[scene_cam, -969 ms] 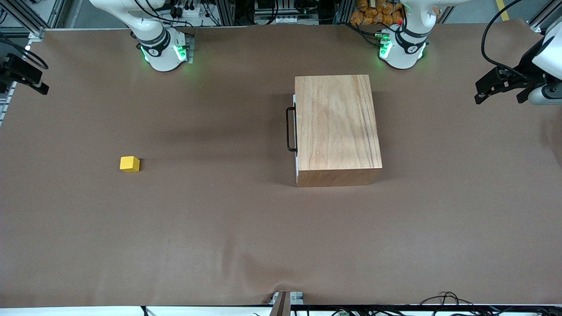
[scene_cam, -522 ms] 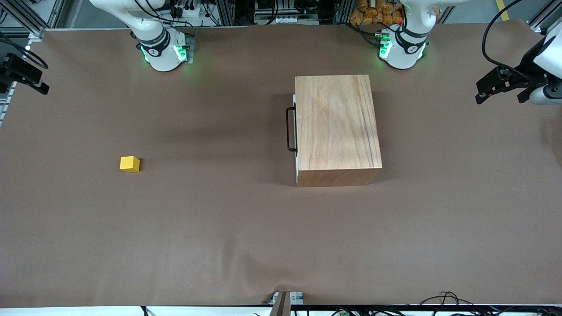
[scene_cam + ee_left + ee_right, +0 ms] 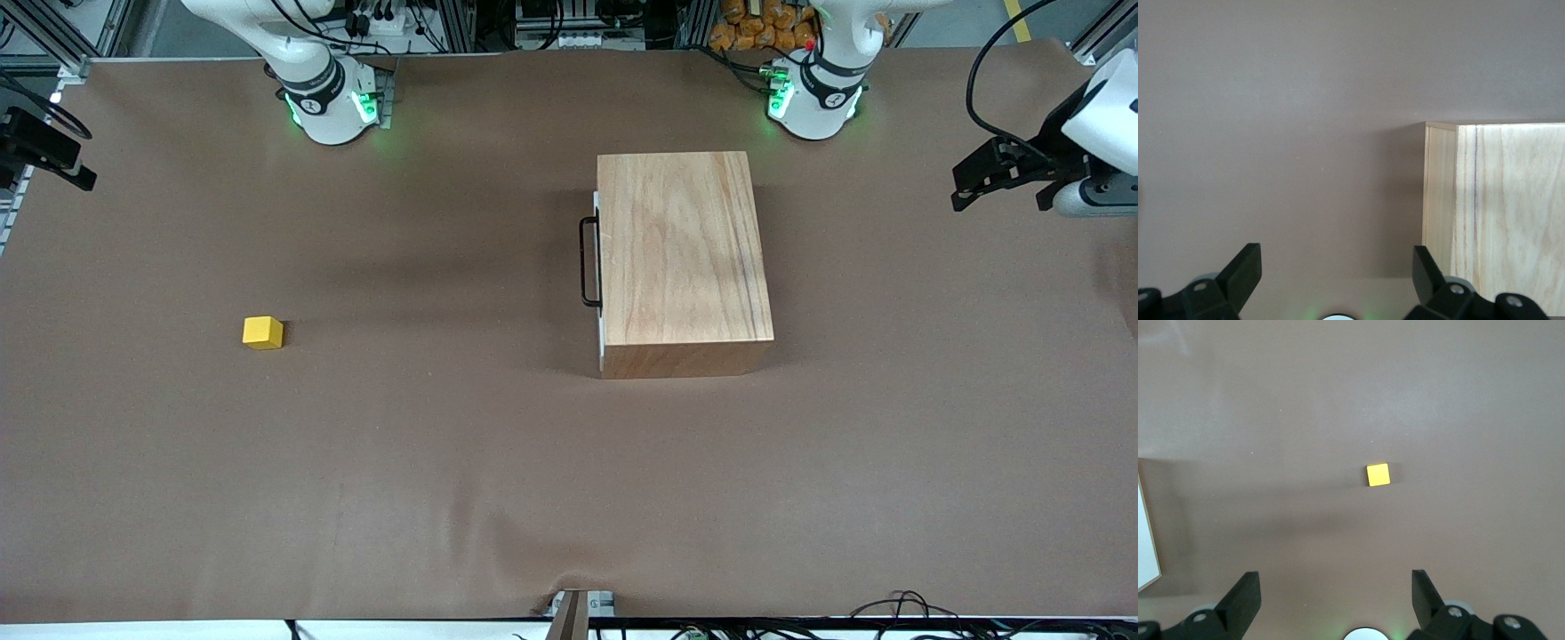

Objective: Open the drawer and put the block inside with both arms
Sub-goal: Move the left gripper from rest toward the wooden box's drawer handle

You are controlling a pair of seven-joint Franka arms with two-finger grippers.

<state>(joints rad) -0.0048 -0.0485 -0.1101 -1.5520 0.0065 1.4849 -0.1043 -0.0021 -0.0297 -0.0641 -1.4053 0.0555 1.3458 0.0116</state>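
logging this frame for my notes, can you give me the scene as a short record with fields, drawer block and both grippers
drawer: shut, white front flush with the wooden box, black handle facing the right arm's end of the table
block: yellow block on the bare table, toward the right arm's end, apart from the box
left gripper: open, empty, up in the air over the left arm's end of the table
right gripper: open, empty, high over the table at the right arm's end
task progress: drawer not yet opened, block not yet picked up
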